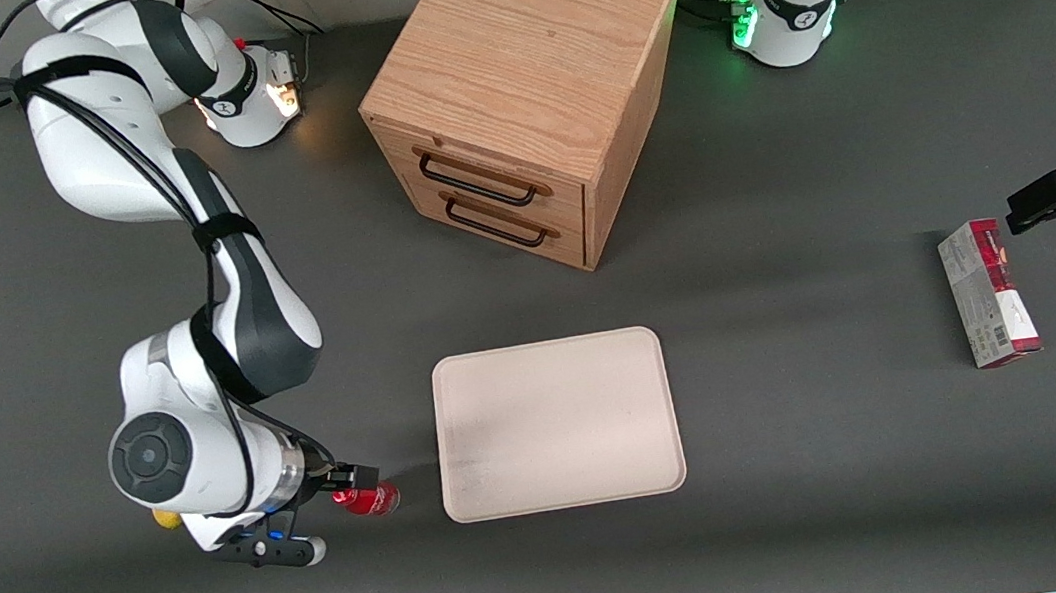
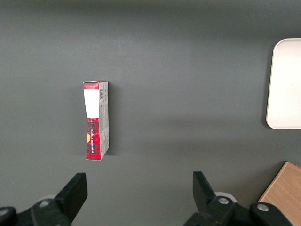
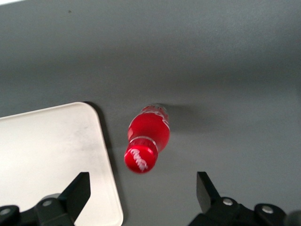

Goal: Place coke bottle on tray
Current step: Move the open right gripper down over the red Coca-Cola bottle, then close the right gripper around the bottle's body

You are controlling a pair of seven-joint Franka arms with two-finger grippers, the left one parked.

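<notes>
Red plastic marks the coke bottle [image 1: 369, 499], which is seen standing upright on the dark bench [image 1: 815, 503], just beside the tray [image 1: 559, 424] at the corner nearest the front camera, toward the working arm's end. The bottle is not touching the tray; a narrow strip of bench is left between them. In the right wrist view the bottle [image 3: 146, 139] is shown with its cap pointing toward the camera and its white lettering visible.

The gripper [image 1: 337, 506] is held directly over the bottle, with its fingers [image 3: 75, 193] spread wide to either side of it and nothing held between them.

The bottle is judged to be light, stiff and smooth, and, being upright, it is likely to tip over if nudged from one side. A hold across the widest part of the body, with the fingers closing square to its length, is judged safer than one on the narrow neck or cap.

Farther from the front camera than the tray, a wooden cabinet [image 1: 524, 95] with two drawers is found. A red-and-grey carton [image 1: 988, 292] is set well apart from the tray, toward the parked arm's end.
</notes>
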